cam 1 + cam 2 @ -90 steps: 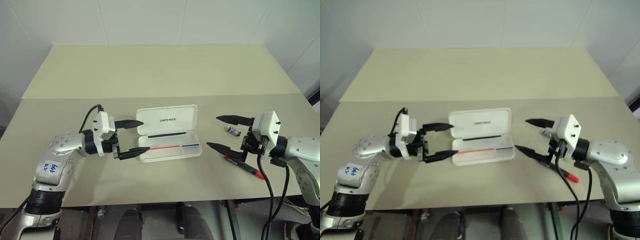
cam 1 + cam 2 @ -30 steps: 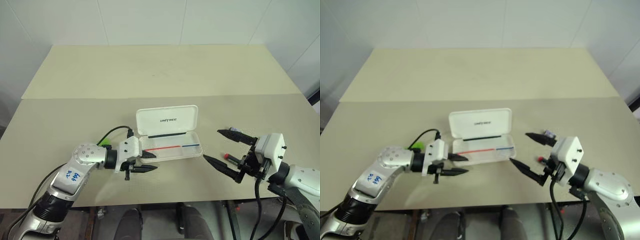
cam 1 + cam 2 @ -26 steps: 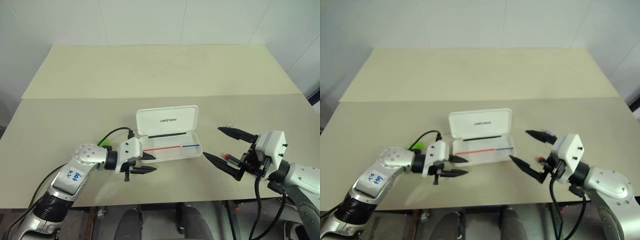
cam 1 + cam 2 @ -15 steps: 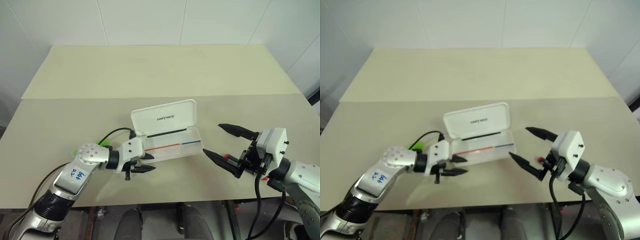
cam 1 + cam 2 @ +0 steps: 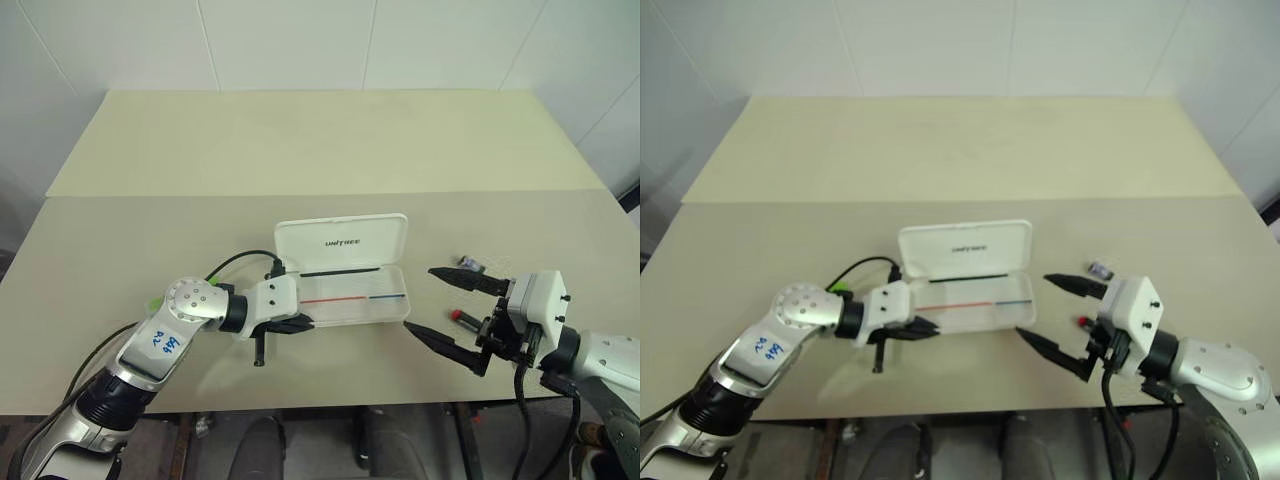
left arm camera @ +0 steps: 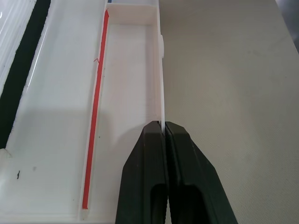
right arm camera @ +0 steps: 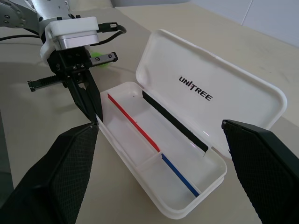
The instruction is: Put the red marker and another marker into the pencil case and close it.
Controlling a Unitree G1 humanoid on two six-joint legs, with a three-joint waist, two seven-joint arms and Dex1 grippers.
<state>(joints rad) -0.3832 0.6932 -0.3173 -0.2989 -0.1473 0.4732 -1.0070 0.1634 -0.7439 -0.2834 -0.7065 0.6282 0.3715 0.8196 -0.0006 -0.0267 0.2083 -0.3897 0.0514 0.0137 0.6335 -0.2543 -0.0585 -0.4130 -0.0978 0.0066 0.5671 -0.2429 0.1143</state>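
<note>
The pencil case point(image 5: 352, 297) lies open at the table's middle, its "UNITREE" lid point(image 7: 210, 95) standing up behind the tray. Red and blue lines run along the inside. My left gripper point(image 5: 302, 324) is shut on the tray's thin front wall point(image 6: 161, 79) near its left end. To the right of the case my right gripper point(image 5: 419, 299) is open and holds nothing. Between its fingers only the red end of the red marker point(image 5: 456, 316) shows on the table. A green tip of another marker point(image 7: 99, 55) peeks out behind my left arm.
A small grey stub point(image 5: 468, 263) lies on the table just behind my right gripper. A black cable point(image 5: 240, 258) loops off my left wrist. The table's front edge runs close below both grippers, and its far half point(image 5: 320, 140) is bare.
My left gripper has shut onto the case's front wall. The case, skewed half a second ago, now sits square again and a little further right. My right gripper has stayed open but moved a little toward the table's front edge.
</note>
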